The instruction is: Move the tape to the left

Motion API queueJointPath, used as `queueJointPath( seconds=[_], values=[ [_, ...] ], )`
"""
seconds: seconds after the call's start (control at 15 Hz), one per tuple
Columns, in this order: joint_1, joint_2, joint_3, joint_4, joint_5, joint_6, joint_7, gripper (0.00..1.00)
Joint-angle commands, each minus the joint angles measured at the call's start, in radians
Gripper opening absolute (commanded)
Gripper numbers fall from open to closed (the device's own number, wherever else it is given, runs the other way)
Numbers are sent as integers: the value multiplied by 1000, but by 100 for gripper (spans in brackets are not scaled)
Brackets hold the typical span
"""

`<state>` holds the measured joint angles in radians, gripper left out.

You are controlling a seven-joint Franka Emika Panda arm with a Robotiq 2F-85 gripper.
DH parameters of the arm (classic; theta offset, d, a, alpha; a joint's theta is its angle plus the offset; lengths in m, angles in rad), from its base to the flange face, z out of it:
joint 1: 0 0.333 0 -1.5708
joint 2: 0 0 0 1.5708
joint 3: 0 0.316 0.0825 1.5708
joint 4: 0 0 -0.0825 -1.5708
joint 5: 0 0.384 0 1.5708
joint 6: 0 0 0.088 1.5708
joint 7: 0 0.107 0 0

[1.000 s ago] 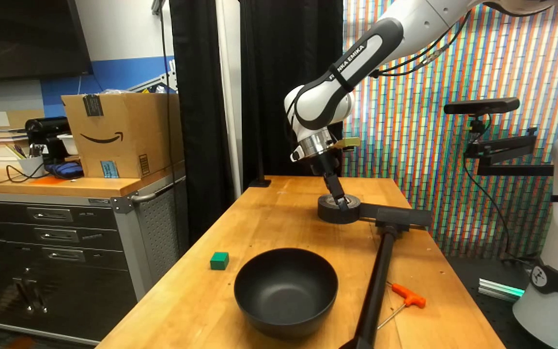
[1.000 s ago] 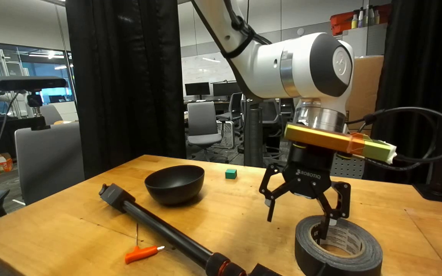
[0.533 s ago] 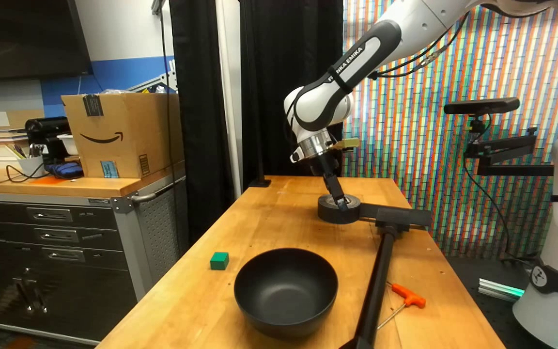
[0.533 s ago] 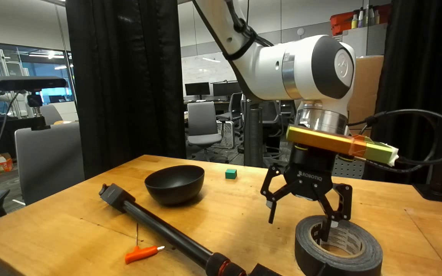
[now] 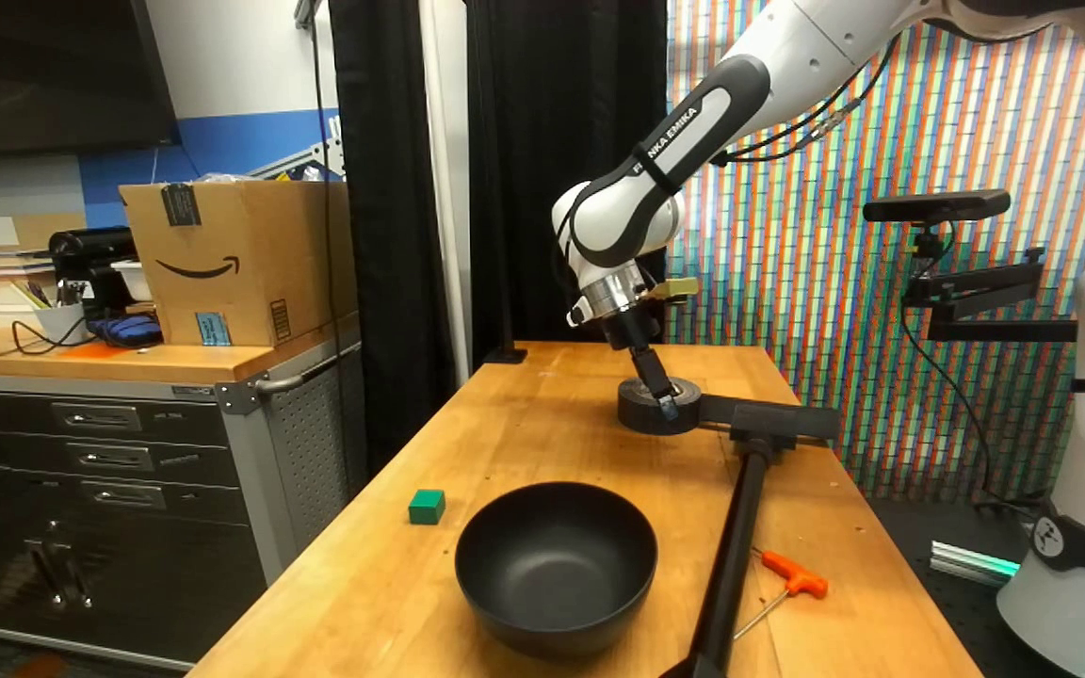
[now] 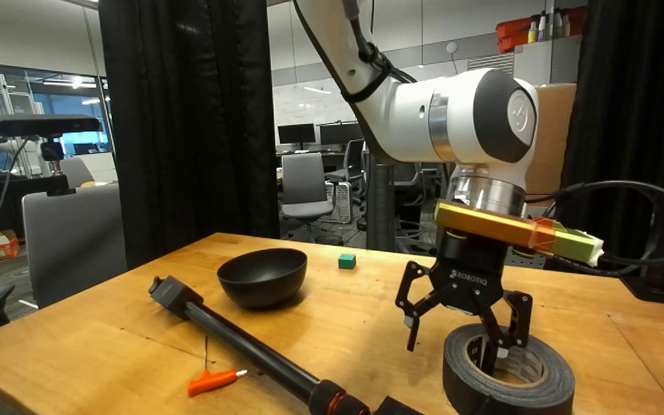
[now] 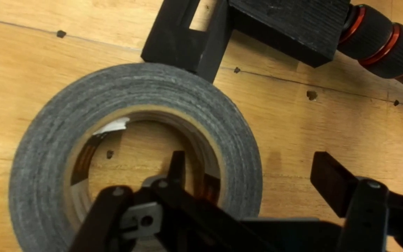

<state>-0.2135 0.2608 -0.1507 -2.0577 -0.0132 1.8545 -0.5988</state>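
The tape is a dark grey-black roll with a lighter grey top. It lies flat on the wooden table in both exterior views (image 5: 639,414) (image 6: 505,397) and fills the left of the wrist view (image 7: 40,168). My gripper (image 6: 449,360) is open and straddles the near wall of the roll. One finger is inside the roll's hole, and the other is outside the roll, above the table. In the wrist view the gripper (image 7: 250,168) shows a gap between each finger and the tape wall. Part of the roll's near edge is hidden by the gripper there.
A black pole with a black block end (image 7: 278,31) lies beside the tape, its end close to or touching the roll. A large black bowl (image 5: 557,565), a small green cube (image 5: 427,507) and an orange-handled tool (image 5: 792,574) lie farther along the table.
My gripper has moved down, so one finger sits deeper in the tape's hole and the other is lower beside the roll. The tape has not moved, and the fingers stay open.
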Motion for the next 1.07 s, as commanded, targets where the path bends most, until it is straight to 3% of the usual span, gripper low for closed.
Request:
queueJointPath(
  seconds=[0.0,0.53,1.0],
  values=[
    [-16,13,10,30,-1,-4,-19,68],
    [-15,4,10,34,-11,-2,-25,9],
    [-7,-2,15,41,-20,-10,-19,8]
  ],
)
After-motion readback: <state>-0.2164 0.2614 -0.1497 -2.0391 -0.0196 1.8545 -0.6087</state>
